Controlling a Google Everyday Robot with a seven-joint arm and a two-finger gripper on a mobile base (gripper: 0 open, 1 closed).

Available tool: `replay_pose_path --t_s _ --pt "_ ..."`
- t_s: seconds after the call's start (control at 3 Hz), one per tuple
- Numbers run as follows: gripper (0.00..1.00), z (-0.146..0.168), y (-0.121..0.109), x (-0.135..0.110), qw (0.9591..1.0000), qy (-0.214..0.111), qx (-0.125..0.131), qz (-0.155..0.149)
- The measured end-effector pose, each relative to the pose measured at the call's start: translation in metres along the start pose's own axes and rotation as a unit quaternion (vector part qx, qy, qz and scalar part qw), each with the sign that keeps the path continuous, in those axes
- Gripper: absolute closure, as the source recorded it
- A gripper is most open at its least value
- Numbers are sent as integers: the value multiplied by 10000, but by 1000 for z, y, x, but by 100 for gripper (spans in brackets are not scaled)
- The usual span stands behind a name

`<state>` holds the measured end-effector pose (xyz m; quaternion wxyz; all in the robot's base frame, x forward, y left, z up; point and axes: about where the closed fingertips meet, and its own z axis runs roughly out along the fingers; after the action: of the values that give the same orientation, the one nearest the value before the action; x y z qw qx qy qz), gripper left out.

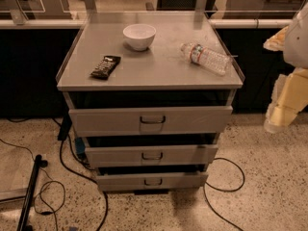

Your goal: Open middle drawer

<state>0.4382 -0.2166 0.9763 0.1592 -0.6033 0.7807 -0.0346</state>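
– Speckled floor (269, 191) and black cables (226, 177) were in the camera view, yes. Where was the middle drawer (192, 154)?
– Second of three in the grey cabinet (159, 69), under the taller top drawer (197, 119), its small wire handle (152, 156) centred on the cabinet's front.
– And the gripper (281, 112)?
– Off the cabinet's right side as the camera saw it, well apart from it, above the level of the cabinet's top. Released, not clenched.
– So the handle lay which way?
– Leftward and lower from the gripper. Its bar ran side to side, so I judged the pull would go straight out from the cabinet's front.
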Motion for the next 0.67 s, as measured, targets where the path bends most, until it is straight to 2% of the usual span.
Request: replay_pose_path --t_s 0.33,0.67 --pt "0 1 1 0 10000 -13 -5 -2" --pt "0 16 8 3 9998 -181 -86 -22"
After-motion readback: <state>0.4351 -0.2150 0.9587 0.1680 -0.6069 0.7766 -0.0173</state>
